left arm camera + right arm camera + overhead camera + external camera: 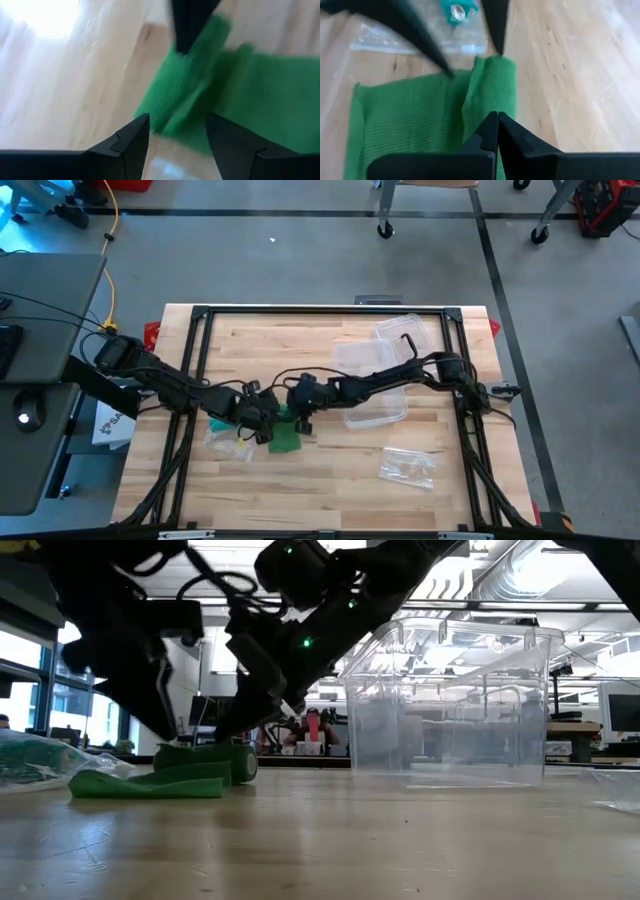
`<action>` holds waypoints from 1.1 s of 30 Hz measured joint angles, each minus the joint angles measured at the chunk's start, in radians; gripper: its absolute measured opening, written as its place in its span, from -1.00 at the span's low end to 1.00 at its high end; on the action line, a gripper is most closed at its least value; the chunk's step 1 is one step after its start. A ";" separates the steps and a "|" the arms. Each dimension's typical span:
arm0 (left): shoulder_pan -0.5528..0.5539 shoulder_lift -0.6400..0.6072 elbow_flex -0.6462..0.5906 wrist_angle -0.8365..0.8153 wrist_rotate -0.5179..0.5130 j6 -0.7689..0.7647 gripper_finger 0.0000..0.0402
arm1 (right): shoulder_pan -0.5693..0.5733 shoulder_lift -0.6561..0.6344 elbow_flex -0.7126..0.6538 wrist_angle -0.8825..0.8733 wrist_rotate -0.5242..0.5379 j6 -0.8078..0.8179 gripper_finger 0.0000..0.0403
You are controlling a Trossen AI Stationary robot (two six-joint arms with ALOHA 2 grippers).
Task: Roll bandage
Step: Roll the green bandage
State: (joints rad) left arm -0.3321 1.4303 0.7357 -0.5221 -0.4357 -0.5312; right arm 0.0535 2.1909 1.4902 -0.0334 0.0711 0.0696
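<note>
Green bandage (286,436) flat on wooden counter (330,490), left of centre, one end partly rolled; my left hand (262,427) just above rolled end, fingers (131,142) spread apart, nothing between them (roll sits just ahead); my right hand (302,418) low at roll's other side, fingers pressed together, tips at bandage edge; clear container (450,705) on counter to right; plastic bag (408,466) near front edge.

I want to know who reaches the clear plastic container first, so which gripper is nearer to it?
Right. The right gripper sits on the green bandage, just beside the clear plastic container; the left gripper is beyond it, farther away.
</note>
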 joint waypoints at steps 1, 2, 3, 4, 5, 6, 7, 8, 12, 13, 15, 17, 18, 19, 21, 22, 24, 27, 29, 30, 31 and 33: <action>-0.006 0.000 0.000 0.033 0.005 0.000 -0.08 | -0.002 -0.004 0.000 0.001 0.000 0.000 -1.00; -0.011 0.000 -0.002 0.082 0.024 0.000 -0.08 | -0.005 -0.007 0.000 0.004 -0.001 0.002 -1.00; -0.017 0.000 -0.009 0.146 0.062 0.001 -0.08 | -0.008 -0.010 0.000 0.003 -0.001 0.009 -1.00; -0.025 0.000 -0.024 0.225 0.115 0.003 -0.08 | -0.013 -0.011 0.000 -0.006 -0.003 0.016 -1.00; -0.036 0.002 -0.044 0.305 0.169 0.006 -0.08 | -0.019 -0.011 0.000 -0.018 -0.008 0.021 -1.00; -0.050 0.008 -0.065 0.387 0.207 0.007 -0.08 | -0.026 -0.011 0.000 -0.031 -0.017 0.021 -1.00; -0.066 0.017 -0.086 0.460 0.222 0.003 -0.08 | -0.032 -0.011 0.000 -0.042 -0.024 0.021 -1.00; -0.081 0.032 -0.107 0.519 0.220 -0.014 -0.08 | -0.036 -0.011 -0.001 -0.046 -0.030 0.022 -1.00; -0.124 0.134 -0.167 0.628 0.186 -0.135 -0.08 | -0.043 -0.011 -0.001 -0.038 -0.056 0.025 -1.00; -0.134 0.166 -0.172 0.668 0.177 -0.154 -0.08 | -0.043 -0.011 -0.001 -0.037 -0.057 0.024 -1.00; -0.161 0.225 -0.168 0.781 0.178 -0.175 -0.08 | -0.042 -0.011 -0.001 -0.033 -0.065 0.018 -1.00; -0.186 0.276 -0.169 0.888 0.185 -0.184 -0.08 | -0.042 -0.011 -0.001 -0.030 -0.075 0.017 -1.00; -0.201 0.295 -0.169 0.933 0.194 -0.194 -0.08 | -0.041 -0.011 -0.001 -0.030 -0.080 0.016 -1.00; -0.215 0.314 -0.168 0.971 0.202 -0.209 -0.08 | -0.041 -0.011 -0.001 -0.031 -0.080 0.011 -1.00; -0.245 0.334 -0.160 1.006 0.208 -0.233 -0.08 | -0.042 -0.010 0.000 -0.031 -0.079 0.006 -1.00; -0.258 0.340 -0.152 1.004 0.210 -0.239 -0.08 | -0.043 -0.009 0.000 -0.031 -0.078 0.003 -1.00; -0.278 0.342 -0.141 0.994 0.216 -0.240 -0.08 | -0.043 -0.007 0.000 -0.020 -0.071 0.000 -1.00; -0.294 0.340 -0.138 0.991 0.215 -0.235 -0.08 | -0.030 -0.007 0.000 0.022 -0.112 0.015 -1.00; -0.298 0.340 -0.138 0.991 0.208 -0.244 -0.08 | -0.015 -0.003 0.000 0.053 -0.166 0.047 -1.00; -0.300 0.340 -0.138 0.991 0.207 -0.249 -0.08 | -0.006 0.003 0.002 0.066 -0.183 0.068 -1.00; -0.302 0.340 -0.138 0.991 0.206 -0.254 -0.08 | 0.002 0.010 0.002 0.067 -0.188 0.088 -1.00; -0.306 0.340 -0.136 0.989 0.200 -0.262 -0.08 | 0.020 0.031 0.002 0.059 -0.196 0.109 -1.00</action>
State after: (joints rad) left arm -0.6382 1.7706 0.5994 0.4673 -0.2356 -0.7930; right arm 0.0732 2.2217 1.4918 0.0252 -0.1250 0.1787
